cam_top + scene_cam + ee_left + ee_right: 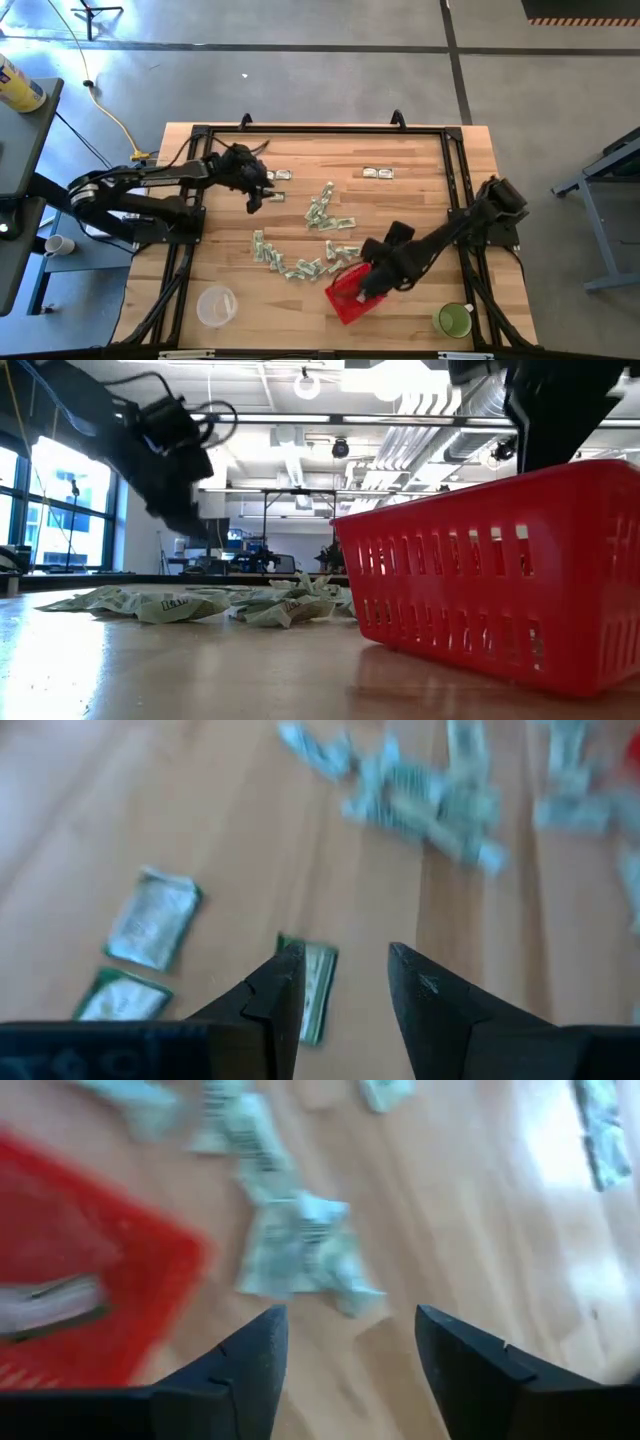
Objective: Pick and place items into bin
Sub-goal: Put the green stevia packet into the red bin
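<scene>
From above, the left gripper [254,200] hangs over the far-left part of the table [420,160], beside a few wrapped items [278,175], while the right gripper [368,285] sits over the red basket [345,305] at the near middle. Most of the items [300,268] lie strewn in a band from the table's centre down to the basket's left; a clear round container [216,305] and a green cup [453,320] stand near the front edge.

At table height, the basket [500,590] fills the right side, with crumpled items [180,603] in a low heap to its left.

The left wrist camera shows its jaws parted and empty, with one flat item [318,988] on the table just beyond them (a good candidate). To take it cleanly, I judge the jaws should straddle it across its short side and come straight down.

The right wrist camera shows jaws apart, holding nothing, beside the basket's edge [90,1280] and a clump of items [295,1255].
</scene>
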`<state>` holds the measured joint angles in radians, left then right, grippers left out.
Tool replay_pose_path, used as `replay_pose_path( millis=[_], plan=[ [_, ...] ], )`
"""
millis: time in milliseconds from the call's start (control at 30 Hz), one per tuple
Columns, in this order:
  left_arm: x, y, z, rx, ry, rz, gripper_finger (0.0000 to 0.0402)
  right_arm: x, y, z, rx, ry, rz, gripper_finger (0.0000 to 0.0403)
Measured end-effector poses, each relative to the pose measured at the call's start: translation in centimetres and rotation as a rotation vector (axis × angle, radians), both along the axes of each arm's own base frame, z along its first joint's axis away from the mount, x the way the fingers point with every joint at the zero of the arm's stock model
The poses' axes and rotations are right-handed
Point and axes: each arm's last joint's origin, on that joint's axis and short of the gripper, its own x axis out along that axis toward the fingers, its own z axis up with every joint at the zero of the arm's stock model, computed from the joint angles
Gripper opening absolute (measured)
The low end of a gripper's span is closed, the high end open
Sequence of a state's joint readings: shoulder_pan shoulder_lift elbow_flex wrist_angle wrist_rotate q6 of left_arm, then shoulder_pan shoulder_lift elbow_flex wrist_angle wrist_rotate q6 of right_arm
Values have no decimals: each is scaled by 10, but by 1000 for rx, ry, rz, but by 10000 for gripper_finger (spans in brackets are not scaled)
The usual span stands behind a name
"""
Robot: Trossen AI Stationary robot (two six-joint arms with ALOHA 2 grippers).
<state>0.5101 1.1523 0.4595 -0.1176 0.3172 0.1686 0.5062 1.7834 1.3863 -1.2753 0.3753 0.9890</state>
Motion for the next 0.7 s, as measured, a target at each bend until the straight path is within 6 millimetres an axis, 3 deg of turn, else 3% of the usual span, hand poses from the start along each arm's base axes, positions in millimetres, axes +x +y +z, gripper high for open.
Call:
replay_pose_path(
  millis=[333,700],
  plan=[
    [12,-2,-25,220,190,-41,179,-33,-55,8,-26,-31,-114,214],
    [24,3,-47,178,194,-67,179,-32,-77,9,-45,-28,-132,240]
  ],
)
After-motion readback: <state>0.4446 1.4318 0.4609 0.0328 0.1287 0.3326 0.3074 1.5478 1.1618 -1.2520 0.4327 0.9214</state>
